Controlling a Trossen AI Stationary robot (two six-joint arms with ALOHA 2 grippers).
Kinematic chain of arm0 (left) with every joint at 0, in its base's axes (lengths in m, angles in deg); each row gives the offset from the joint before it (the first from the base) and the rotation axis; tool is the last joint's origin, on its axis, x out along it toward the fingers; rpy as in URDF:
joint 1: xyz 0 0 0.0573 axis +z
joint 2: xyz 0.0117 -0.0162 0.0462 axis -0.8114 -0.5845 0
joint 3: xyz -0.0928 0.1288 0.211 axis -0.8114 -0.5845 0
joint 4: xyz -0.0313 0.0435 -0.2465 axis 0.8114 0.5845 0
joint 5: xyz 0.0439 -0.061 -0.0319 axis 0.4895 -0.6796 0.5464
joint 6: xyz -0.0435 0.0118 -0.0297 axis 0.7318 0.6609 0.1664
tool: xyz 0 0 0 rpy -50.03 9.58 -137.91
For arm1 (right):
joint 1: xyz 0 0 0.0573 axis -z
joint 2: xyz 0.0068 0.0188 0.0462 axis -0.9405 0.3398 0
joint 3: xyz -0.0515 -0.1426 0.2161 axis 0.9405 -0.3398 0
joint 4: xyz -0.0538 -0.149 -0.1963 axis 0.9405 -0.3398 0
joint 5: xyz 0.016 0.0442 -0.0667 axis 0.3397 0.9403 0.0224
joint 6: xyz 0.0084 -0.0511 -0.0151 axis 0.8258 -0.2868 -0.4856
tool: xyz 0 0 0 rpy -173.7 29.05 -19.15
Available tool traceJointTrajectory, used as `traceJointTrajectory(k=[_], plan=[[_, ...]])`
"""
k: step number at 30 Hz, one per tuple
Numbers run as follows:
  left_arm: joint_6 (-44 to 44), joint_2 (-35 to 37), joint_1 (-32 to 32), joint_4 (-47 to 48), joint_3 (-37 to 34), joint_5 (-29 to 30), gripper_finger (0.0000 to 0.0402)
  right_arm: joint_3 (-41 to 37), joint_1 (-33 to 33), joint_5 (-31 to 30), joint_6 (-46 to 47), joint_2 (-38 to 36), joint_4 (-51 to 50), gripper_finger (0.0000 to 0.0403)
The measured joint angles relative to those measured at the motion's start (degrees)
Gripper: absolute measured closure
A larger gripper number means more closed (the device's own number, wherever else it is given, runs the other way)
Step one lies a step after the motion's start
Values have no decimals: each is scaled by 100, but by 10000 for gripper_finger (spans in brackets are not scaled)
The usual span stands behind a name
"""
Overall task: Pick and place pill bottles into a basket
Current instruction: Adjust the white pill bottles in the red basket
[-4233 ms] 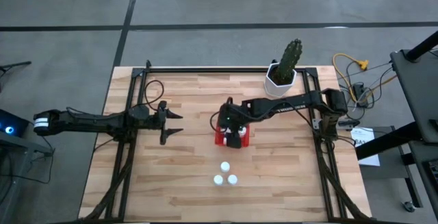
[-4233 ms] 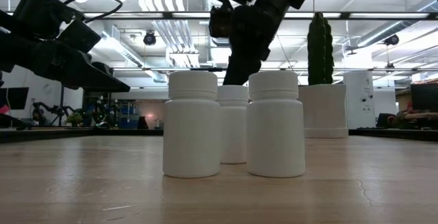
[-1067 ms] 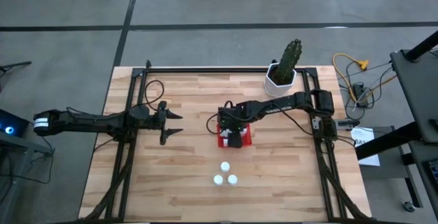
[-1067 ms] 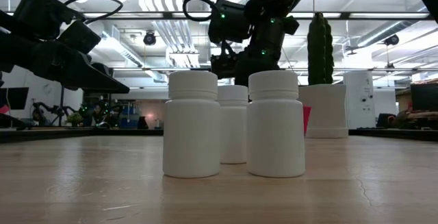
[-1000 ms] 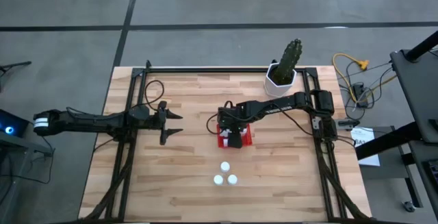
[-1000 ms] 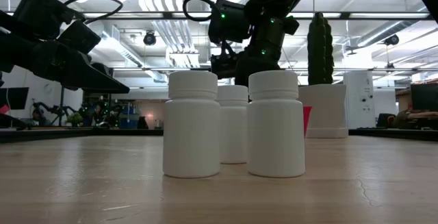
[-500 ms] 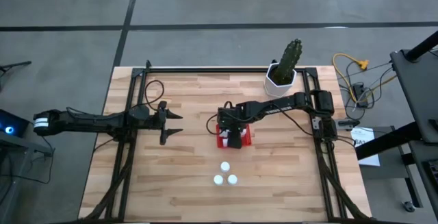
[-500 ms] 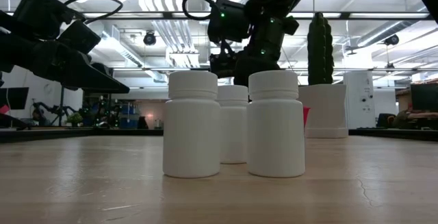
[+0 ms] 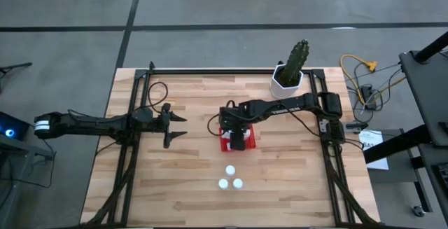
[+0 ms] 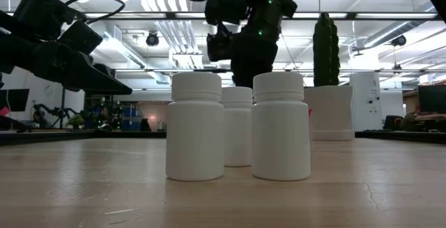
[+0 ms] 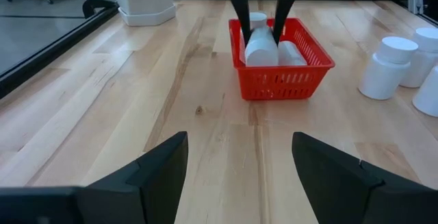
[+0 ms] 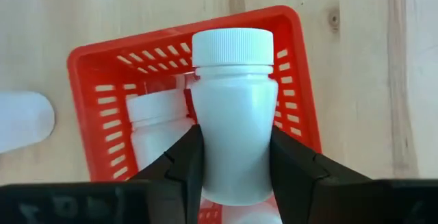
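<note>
The red basket (image 11: pixel 282 81) stands mid-table, with my right gripper (image 12: pixel 235 172) above it, shut on one white pill bottle (image 11: pixel 261 44). Other bottles (image 12: pixel 155 129) lie inside the basket. Three more pill bottles (image 9: pixel 230 178) stand upright in a cluster on the table, nearer the front edge; they fill the low view (image 10: pixel 196 127). My left gripper (image 9: pixel 183 125) hovers open over the table's left part, apart from everything. My right gripper pinches the bottle's body (image 12: pixel 233 142) between its two fingers (image 12: pixel 189 164), below the cap (image 12: pixel 232 46). The fingers come steeply from above. The bottle shows cap end up in the left wrist view, above the other bottles in the basket.
A white pot with a green cactus (image 9: pixel 288 77) stands at the far right of the table. Black frame rails (image 9: pixel 128 152) run along both sides. Bare wood lies between the basket and the left gripper.
My right gripper has come down above the basket; the left arm and the three standing bottles have kept still.
</note>
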Motion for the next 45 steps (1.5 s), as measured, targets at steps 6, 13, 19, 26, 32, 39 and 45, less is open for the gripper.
traceJointTrajectory(k=[6, 13, 19, 26, 32, 39, 45], plan=[[-28, -2, 0, -5, 0, -5, 157, 298, -45, -8, 0, -1, -365, 285], [-228, -3, -2, -192, 178, -342, 157, 564, -52, -26, -248, -2, -519, 288], [-628, -2, 0, -190, 500, -430, 157, 867, -39, -276, -414, -2, -992, 288], [-901, -138, 0, -188, 790, -471, 157, 1476, -43, -640, -670, -13, -1398, 288], [-947, -521, 0, -191, 969, -636, 157, 1990, -43, -776, -950, -13, -1540, 290], [-1198, -1224, 0, -239, 1365, -650, 157, 2520, -43, -782, -1134, -13, -1682, 290], [-1637, -1823, 0, -334, 1766, -648, 157, 2630, -43, -781, -1156, -13, -1771, 290]])
